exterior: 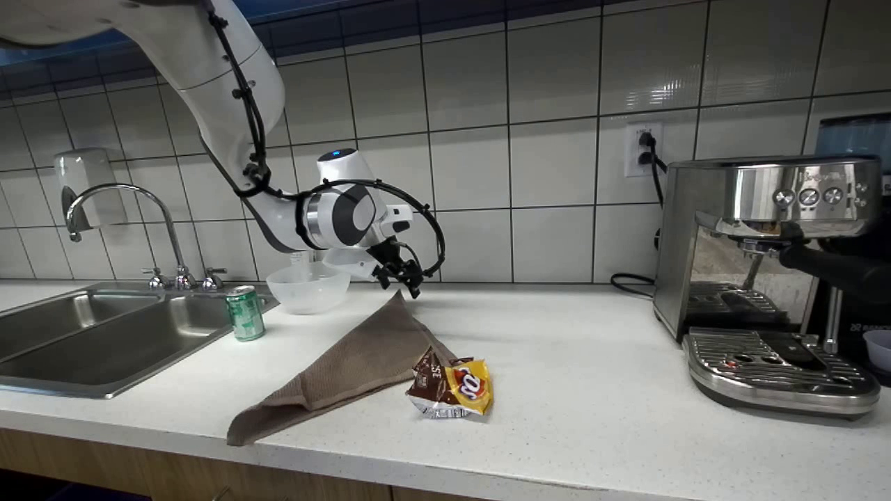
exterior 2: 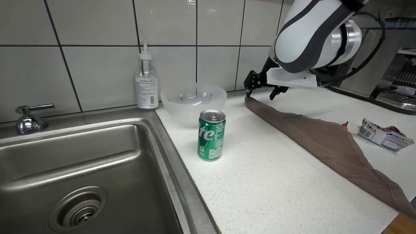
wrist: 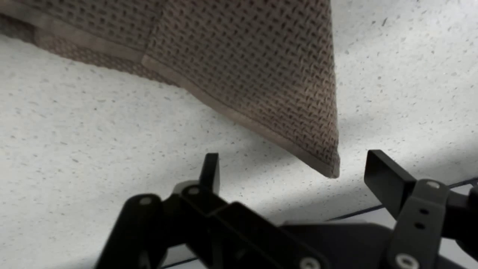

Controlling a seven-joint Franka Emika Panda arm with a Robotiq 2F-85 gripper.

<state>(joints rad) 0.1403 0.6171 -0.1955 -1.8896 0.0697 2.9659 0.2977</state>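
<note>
My gripper (wrist: 292, 154) stands open above the white counter, its two fingers wide apart with nothing gripped. Between the fingertips lies one pointed corner of a brown woven towel (wrist: 254, 63); in the wrist view the corner shows a gap to each finger, nearer the right one. Both exterior views show the gripper (exterior: 399, 287) low over the towel's far tip, towards the tiled wall. From there the towel (exterior 2: 321, 136) spreads to the counter's front edge, folded over in part. A crumpled brown and yellow snack bag (exterior: 459, 386) sits against the towel's side.
A green can (exterior 2: 211, 135) stands upright beside the sink (exterior 2: 97, 156). Behind it are a translucent bowl (exterior 2: 191, 100) and a pump bottle (exterior 2: 147, 84). A chrome faucet (exterior: 163, 223) rises behind the sink. An espresso machine (exterior: 766, 278) occupies the counter's far end.
</note>
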